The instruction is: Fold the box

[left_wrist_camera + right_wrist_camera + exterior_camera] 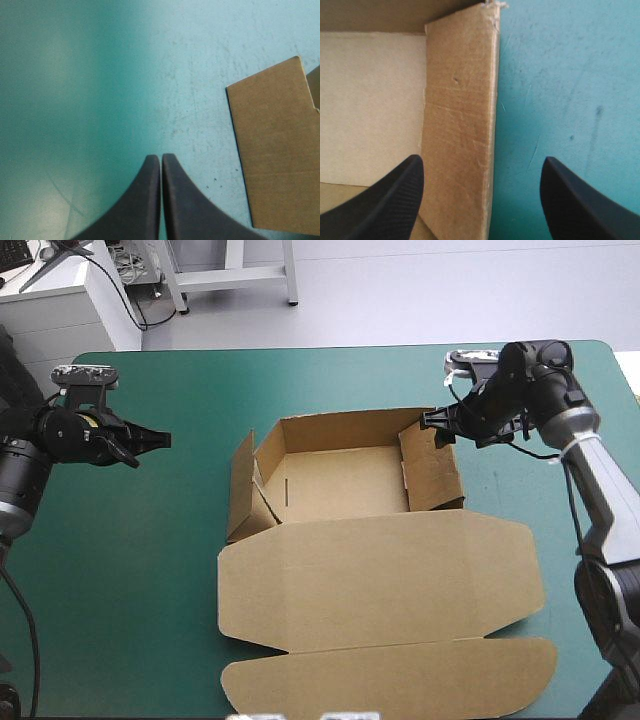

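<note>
The brown box (380, 570) lies mid-table as an open tray, its lid and front flap flat toward the near edge. Its left wall (243, 490) leans outward and its right wall (432, 472) stands upright. My right gripper (437, 425) is open at the right wall's far corner. In the right wrist view the gripper (480, 170) straddles that wall (460, 125), one finger over the tray floor (370, 100), the other over the cover. My left gripper (160, 438) is shut, well left of the box. In its own view the gripper (161, 161) points at bare cover, the left wall (275, 150) ahead and to one side.
The teal-green cover (130, 570) runs bare between my left gripper and the box. The lid's front flap (400, 680) reaches close to the table's near edge. A narrower strip of cover (580, 590) lies right of the lid, under my right arm.
</note>
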Robot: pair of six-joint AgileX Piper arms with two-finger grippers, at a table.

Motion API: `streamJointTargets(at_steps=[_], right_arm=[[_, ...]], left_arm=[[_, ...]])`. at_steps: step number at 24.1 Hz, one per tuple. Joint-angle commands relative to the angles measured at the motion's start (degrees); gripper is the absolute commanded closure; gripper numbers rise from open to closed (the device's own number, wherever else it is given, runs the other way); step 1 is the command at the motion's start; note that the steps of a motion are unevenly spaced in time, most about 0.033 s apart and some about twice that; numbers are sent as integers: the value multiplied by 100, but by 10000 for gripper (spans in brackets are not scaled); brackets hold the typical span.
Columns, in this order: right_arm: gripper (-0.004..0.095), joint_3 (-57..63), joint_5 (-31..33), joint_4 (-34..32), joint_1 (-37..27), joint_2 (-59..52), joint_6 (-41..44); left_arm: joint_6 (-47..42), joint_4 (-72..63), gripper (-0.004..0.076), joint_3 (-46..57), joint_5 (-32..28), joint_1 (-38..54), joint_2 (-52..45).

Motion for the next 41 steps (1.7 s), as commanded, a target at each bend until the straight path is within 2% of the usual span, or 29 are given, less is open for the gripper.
streamJointTargets(at_steps=[1,8,11,13,14,16,28,29,31,32,33,34,36,38,41], right_arm=[[287,-137,50,93,-21,141,-127],[290,-137,-46,332,-21,678,-295],[350,-137,-114,332,-21,771,-295],[532,-137,-144,309,-21,806,-311],[754,-137,-144,309,-21,820,-334],[928,-137,-134,309,-21,835,-334],[927,-197,97,303,-122,489,-490],[927,-211,97,390,-243,380,-498],[927,-211,106,754,-511,154,-743],[927,-211,106,986,-712,-34,-846],[927,-211,106,1095,-805,-127,-942],[927,-211,106,1254,-948,-312,-1047],[927,-211,106,1376,-1058,-494,-1108],[927,-211,106,1405,-1126,-690,-1201],[927,-211,106,1435,-1174,-934,-1201]], left_arm=[[-10,-150,732,-155,-225,-5,-166],[-10,-271,732,-155,-215,-5,-166],[27,-282,732,-155,-215,-5,-166],[51,-282,732,-155,-213,-5,-166],[51,-282,732,-155,-213,-5,-166],[51,-282,732,-155,-213,-5,-166],[106,-272,729,-155,-120,-5,-166],[147,-272,708,-155,16,-5,-166],[147,-298,599,-155,179,-5,-154],[147,-445,487,-155,256,-5,-125],[147,-586,411,-155,283,-5,-113],[147,-786,263,-155,261,-5,-63],[120,-906,134,-155,161,-5,-25],[120,-1100,87,-155,124,-5,13],[120,-1386,90,-155,84,-5,94]])
